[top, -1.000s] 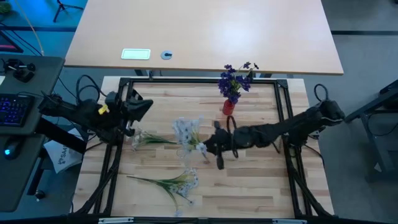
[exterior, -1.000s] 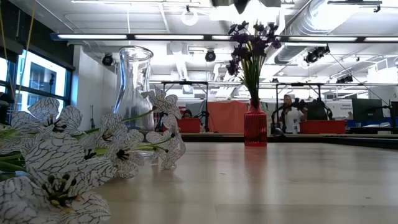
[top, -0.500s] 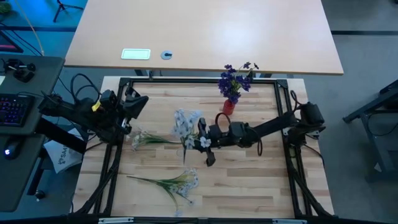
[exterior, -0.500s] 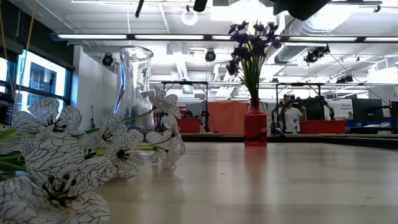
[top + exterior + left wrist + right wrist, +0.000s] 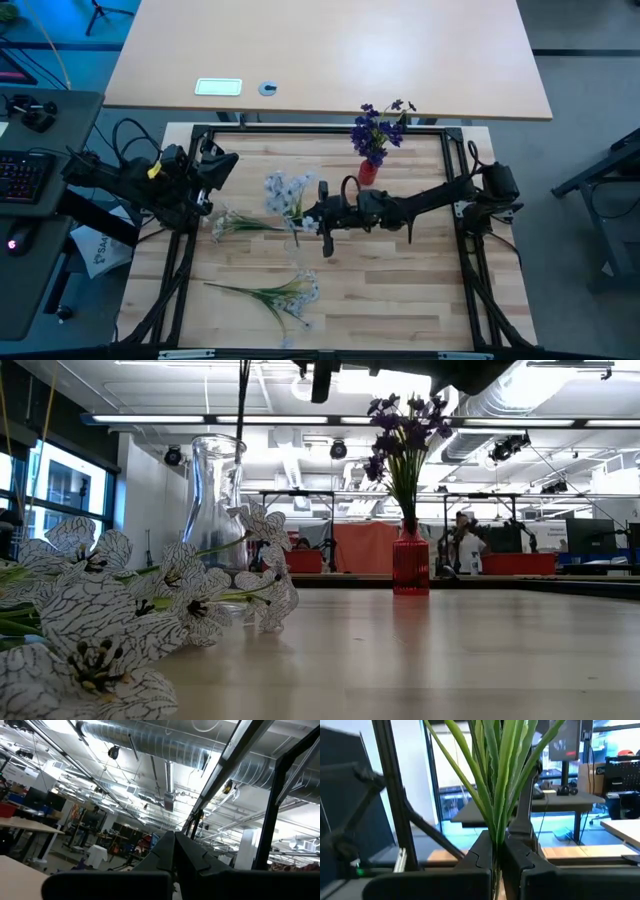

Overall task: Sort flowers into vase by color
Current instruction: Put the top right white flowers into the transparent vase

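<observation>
My right gripper (image 5: 312, 216) and its white flowers (image 5: 283, 190) crowd the table's middle beside the red vase (image 5: 368, 171); on the wood (image 5: 400, 290) near me lies a white sprig.

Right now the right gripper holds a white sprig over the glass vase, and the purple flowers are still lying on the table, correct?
One thing is wrong: the purple flowers are not on the table; they stand in the red vase, as the high and low views show. The right gripper, shut on the white sprig, is over the glass vase.
</observation>
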Action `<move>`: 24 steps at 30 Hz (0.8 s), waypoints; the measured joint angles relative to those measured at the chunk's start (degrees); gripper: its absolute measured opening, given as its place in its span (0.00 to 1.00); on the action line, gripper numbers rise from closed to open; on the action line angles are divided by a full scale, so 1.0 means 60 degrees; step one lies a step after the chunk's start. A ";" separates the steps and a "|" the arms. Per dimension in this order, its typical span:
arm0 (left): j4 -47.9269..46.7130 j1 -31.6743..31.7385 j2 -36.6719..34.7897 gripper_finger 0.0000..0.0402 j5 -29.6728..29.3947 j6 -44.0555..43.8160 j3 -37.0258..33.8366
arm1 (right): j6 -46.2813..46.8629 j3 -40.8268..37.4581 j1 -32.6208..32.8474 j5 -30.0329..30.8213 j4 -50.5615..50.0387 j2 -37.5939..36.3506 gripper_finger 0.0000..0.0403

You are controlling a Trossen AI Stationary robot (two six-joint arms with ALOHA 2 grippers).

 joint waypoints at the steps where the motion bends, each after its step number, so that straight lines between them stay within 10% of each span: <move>1: 0.0000 0.0000 0.0000 0.00 0.0002 0.0003 0.0000 | -0.0017 0.0000 0.0000 0.0003 -0.0061 0.0000 0.00; 10: 0.0214 0.0003 -0.0032 0.00 -0.0138 0.0143 -0.0004 | 0.0233 0.0000 0.0077 -0.0005 -0.0158 -0.0025 0.16; 24: 0.0178 -0.0004 -0.0876 0.00 -0.0784 0.1335 -0.0004 | -0.0170 0.1291 0.0302 -0.0025 -0.4600 -0.0138 0.72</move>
